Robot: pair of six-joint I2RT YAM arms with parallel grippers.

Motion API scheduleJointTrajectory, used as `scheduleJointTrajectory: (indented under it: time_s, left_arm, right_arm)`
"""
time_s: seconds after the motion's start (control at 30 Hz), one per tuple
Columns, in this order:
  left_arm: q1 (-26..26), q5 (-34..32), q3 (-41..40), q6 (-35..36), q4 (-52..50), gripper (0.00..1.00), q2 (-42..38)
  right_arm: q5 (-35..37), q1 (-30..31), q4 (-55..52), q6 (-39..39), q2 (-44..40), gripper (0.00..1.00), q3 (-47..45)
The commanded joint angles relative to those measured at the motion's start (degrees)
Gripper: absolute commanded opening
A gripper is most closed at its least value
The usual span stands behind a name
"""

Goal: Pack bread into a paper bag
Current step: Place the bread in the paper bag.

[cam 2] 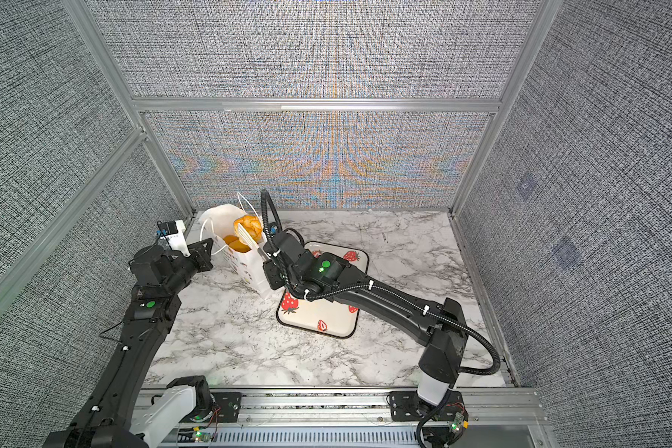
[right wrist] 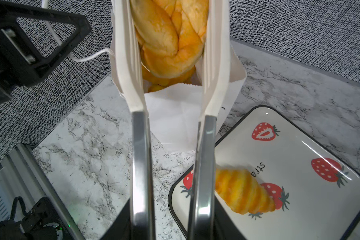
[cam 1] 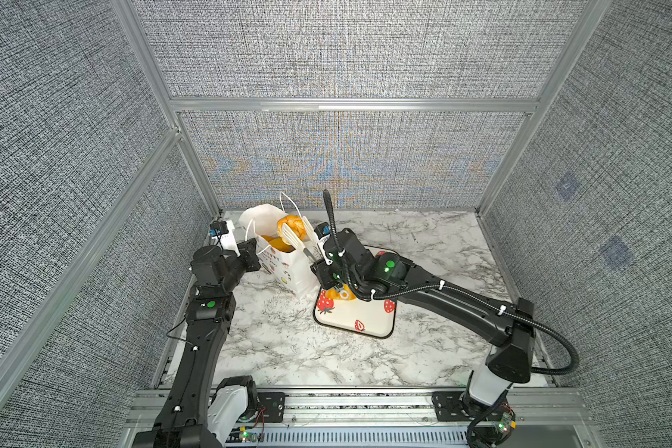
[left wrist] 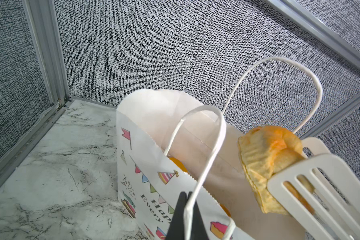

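Left wrist view: the left hand [left wrist: 187, 197] is pinched together on a cord handle [left wrist: 204, 158] of the paper bag [left wrist: 146, 149]. The bag stands upright with its zigzag-edged mouth wide open. Orange rolls [left wrist: 178, 166] already lie inside.

The right hand [cam 1: 319, 267] is clamped on white tongs [right wrist: 140, 166]. The slotted blades of the tongs squeeze a braided roll [right wrist: 170, 41] from both sides, above the bag's mouth and near the rim on the tray's side.

In both top views the bag sits towards the back left corner of the marble surface [cam 1: 288, 349], close to the fabric walls [cam 1: 346, 163]. Its foot is just beside the black rim of the strawberry tray [right wrist: 299, 128]. One croissant [right wrist: 241, 191] lies on the tray, partly behind a tong arm. The surface in front of the tray and to its right is open marble.
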Motion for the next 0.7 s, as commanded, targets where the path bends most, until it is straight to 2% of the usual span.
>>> scheduleJointTrajectory:
  time_s: [0.0,0.67]
  left_arm:
    - [0.01,0.64,-0.15,-0.05,1.19,0.00,-0.11]
    - [0.01,0.46,-0.04,0.03,1.05,0.00,-0.44]
  right_arm:
    - [-0.12,-0.04,3.35,0.95,-0.48,0.43,-0.42]
    - [-0.38,-0.03,3.85,1.47,-1.48,0.52,-1.65]
